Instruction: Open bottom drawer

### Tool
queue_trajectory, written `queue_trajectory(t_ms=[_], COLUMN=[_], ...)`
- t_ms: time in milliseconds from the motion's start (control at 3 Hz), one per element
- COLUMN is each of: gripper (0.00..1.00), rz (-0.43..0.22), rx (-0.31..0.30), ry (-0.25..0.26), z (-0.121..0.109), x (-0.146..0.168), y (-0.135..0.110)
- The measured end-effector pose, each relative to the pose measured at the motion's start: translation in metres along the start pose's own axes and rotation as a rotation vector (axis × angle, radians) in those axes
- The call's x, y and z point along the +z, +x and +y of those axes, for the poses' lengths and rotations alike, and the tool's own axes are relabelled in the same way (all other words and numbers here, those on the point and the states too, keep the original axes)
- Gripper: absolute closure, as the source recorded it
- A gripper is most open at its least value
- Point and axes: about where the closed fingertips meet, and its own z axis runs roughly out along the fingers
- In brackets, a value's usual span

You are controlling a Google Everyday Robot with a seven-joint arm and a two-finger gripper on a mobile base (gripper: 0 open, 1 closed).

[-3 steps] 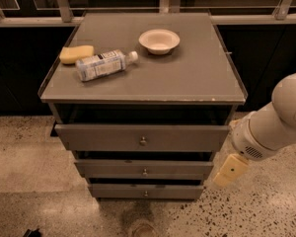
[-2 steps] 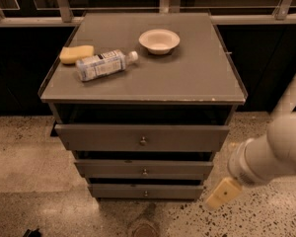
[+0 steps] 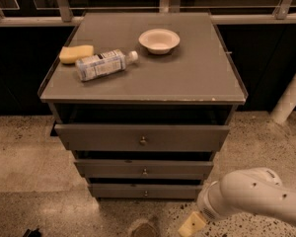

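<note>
Gripper (image 3: 191,224) is low at the frame bottom, over the speckled floor (image 3: 34,152), below and right of the cabinet. Only a tan tip shows past the white arm (image 3: 256,196), but it's spread wide open. It's holding nothing that I can see. The arm comes in from the lower right corner.

Bottom drawer (image 3: 118,190) is the lowest of three grey fronts, slim, just above the floor. Its small round knob (image 3: 146,193) is at centre. The gripper is clear of the front and right of the knob, not touching either.

Above it is the middle drawer (image 3: 177,169), then the top drawer (image 3: 98,137), the tallest and widest front. There's a dark gap over each front. From this angle I can't tell how far any of them is pulled out.

On the grey worktop (image 3: 202,78):
- White bowl (image 3: 159,40), upright, back centre.
- Plastic bottle (image 3: 104,64) lying on its side at left, cap pointing toward the bowl.
- Yellow sponge (image 3: 76,53) just behind and left of the bottle, close to it. I can't tell if they touch.

A metal rail (image 3: 64,4) runs along the back. A pale post (image 3: 291,95) stands at the right, well apart from the cabinet.
</note>
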Motion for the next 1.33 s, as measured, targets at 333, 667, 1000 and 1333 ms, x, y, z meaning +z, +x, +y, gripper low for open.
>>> queue_trajectory(t_ms=[333,667,1000,1333], gripper=[0.00,0.19,0.42,0.66], rz=[-0.053,-0.053,-0.053,-0.053], rx=[0.043,0.045,0.045,0.045], ry=[0.024,0.025,0.025,0.025], z=[-0.0065,-0.0066,-0.0066,-0.0065], x=[0.0121,0.0119,0.0119,0.0119], y=[-0.0188,-0.0184,-0.0184,-0.0184])
